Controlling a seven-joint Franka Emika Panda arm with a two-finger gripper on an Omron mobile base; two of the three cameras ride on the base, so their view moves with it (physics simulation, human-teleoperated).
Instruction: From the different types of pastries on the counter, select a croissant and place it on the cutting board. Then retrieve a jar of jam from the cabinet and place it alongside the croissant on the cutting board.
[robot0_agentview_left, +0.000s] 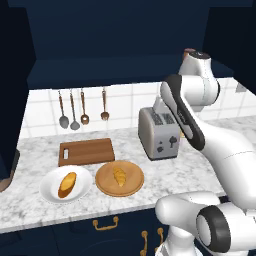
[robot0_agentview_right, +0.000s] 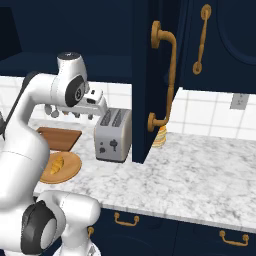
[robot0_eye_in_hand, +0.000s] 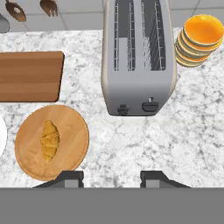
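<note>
While lying on the round plate (robot0_eye_in_hand: 65, 127), croissant (robot0_eye_in_hand: 50, 140) points toward the backsplash

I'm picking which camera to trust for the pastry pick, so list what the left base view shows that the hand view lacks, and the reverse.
Left base view's extras: the orange-brown loaf on its white plate, and the navy drawers with gold handles below the counter.
Hand view's extras: the stack of orange bowls beside the toaster, and the fingers, spread apart over marble.
Shared: the toaster, the bare cutting board, and the croissant lying on the round wooden plate.
</note>
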